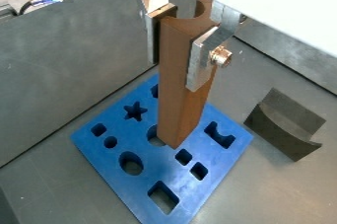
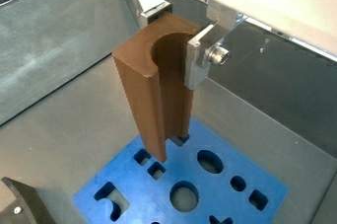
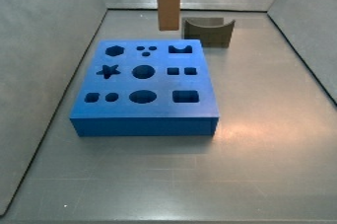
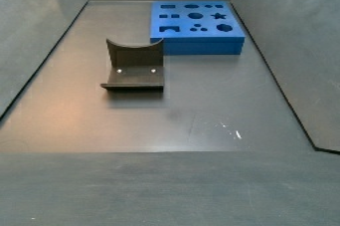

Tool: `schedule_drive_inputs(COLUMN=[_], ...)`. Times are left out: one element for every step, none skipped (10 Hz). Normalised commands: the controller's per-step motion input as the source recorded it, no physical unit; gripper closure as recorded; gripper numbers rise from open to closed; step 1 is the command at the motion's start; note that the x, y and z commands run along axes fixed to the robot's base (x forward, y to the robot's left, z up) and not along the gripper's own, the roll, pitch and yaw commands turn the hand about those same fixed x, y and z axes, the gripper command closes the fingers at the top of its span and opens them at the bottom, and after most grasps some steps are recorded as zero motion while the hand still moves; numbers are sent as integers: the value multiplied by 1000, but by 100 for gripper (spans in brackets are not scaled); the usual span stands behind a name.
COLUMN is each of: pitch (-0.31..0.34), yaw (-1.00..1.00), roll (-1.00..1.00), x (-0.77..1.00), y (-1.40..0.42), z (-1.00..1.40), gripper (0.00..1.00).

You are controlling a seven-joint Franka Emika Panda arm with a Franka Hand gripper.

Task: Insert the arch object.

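The arch object, a tall orange-brown bar (image 1: 178,90) with a curved scoop in its upper end (image 2: 152,100), hangs upright in my gripper (image 1: 178,45). The silver fingers (image 1: 202,62) are shut on its upper part in both wrist views (image 2: 199,60). The bar's lower end hovers over the blue board (image 1: 125,174) with several shaped cutouts, near the board's middle. In a side view the bar (image 3: 168,1) comes down from the top edge above the board's far side (image 3: 145,119); the gripper is out of frame there. The bar barely shows at the top edge in the side view with the board at the back (image 4: 200,41).
A squat dark olive-grey block (image 3: 208,31) with a curved scoop stands on the floor beside the board, seen also in a wrist view (image 1: 287,121) and a side view (image 4: 133,66). Grey walls enclose the floor on all sides.
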Motion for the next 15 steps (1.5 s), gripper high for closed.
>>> schedule_drive_inputs(pitch=[0, 0, 9, 4, 36, 43, 49, 50, 70, 4, 0, 0, 0, 1, 0], yaw=[11, -234, -1000, -1000, -989, -823, -766, -826, -854, -909, -754, -569, -571, -640, -817], roll=[-41, 70, 19, 34, 67, 81, 81, 79, 87, 60, 17, 39, 61, 57, 19], x=[0, -177, 0, -6, -17, -83, -14, 0, 0, 11, 206, 200, 197, 229, 291], y=[120, 34, 0, 0, 0, 103, 189, 134, 123, 109, 283, 449, 437, 383, 231], z=[0, -9, 0, -14, -80, -71, -69, -74, -169, -143, -211, -289, -300, -309, -229], gripper=[100, 100, 100, 100, 100, 100, 100, 100, 100, 100, 100, 100, 100, 100, 100])
